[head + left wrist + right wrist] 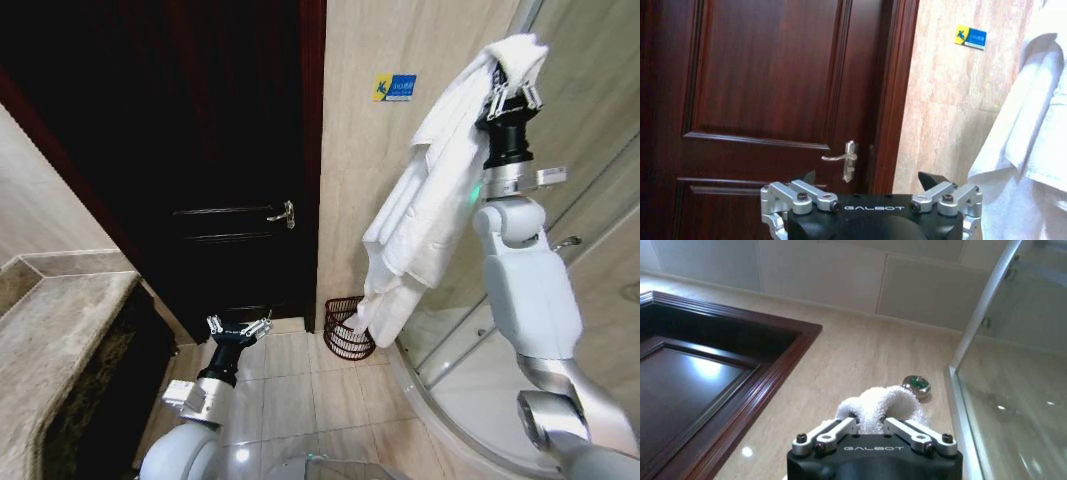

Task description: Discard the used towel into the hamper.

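Towel (430,190) hangs clamped in my raised right pincer (511,92), the hamper (349,328) far below; dropping remains. My left pincer (238,328) idles open.

Hamper (348,328) wedged between door frame (312,160) and shower enclosure (560,200), hanging towel (425,200) draped above its opening, tiled floor (300,390) in front unobstructed.

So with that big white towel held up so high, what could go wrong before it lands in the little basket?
The right gripper pinches only the top bunch of the long white towel, so it could slip free early. Its hanging end sits partly over the small reddish-brown wicker hamper and may drape onto the tiled floor. The open left gripper waits low nearby.
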